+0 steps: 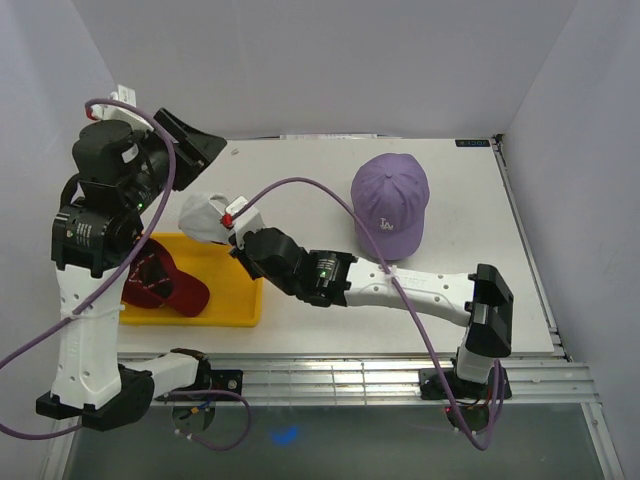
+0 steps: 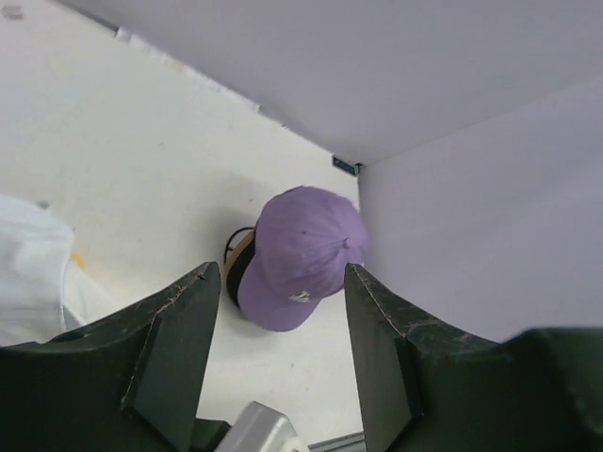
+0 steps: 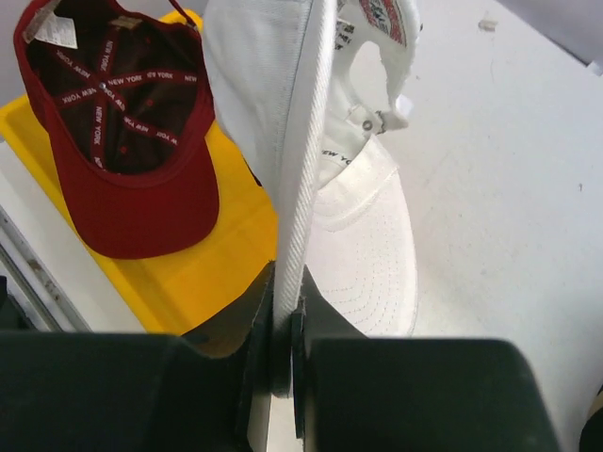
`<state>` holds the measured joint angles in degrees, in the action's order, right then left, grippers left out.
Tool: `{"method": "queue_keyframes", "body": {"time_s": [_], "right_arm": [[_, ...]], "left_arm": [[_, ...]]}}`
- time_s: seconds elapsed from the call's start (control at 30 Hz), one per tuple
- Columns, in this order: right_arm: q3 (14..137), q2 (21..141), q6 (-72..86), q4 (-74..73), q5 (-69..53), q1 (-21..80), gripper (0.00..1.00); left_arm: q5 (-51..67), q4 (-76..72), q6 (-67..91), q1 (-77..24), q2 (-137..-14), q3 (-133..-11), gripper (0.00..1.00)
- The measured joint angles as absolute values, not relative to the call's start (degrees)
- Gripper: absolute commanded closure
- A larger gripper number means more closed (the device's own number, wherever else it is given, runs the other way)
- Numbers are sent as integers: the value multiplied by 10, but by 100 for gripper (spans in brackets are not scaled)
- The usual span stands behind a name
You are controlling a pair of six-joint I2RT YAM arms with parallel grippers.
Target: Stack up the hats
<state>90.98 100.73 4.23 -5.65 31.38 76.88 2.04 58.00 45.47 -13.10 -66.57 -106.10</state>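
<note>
On the white tabletop (image 1: 300, 165), the yellow tray (image 1: 235, 290) at lower left holds the red cap (image 1: 160, 285) upside down, brim toward the right. The purple cap (image 1: 390, 200) sits right of centre, its long axis running up and down the frame and its brim toward the lower edge. The white cap (image 1: 205, 215) hangs edge-on by the tray's upper right corner, its rim clamped in the closed right pincer (image 3: 287, 297), while the left pincer (image 2: 280, 273), raised at upper left, gapes wide with nothing in it.
</note>
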Motion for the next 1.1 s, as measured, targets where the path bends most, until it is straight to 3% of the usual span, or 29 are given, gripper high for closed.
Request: {"method": "queue_keyframes", "body": {"time_s": [0.27,0.5,0.8,1.1], "right_arm": [[927,960,207,-140,180,633,92],[1011,928,400,-131,106,430,92],[846,735,678,-36,149,262,92],[640,695,845,70,134,248,92]], "left_arm": [[65,522,470,-131,-681,-1138,34],[95,493,487,-131,-636,-1048,37],[138,479,508,-131,-569,-931,38],[164,474,507,-131,-542,-895,39]]}}
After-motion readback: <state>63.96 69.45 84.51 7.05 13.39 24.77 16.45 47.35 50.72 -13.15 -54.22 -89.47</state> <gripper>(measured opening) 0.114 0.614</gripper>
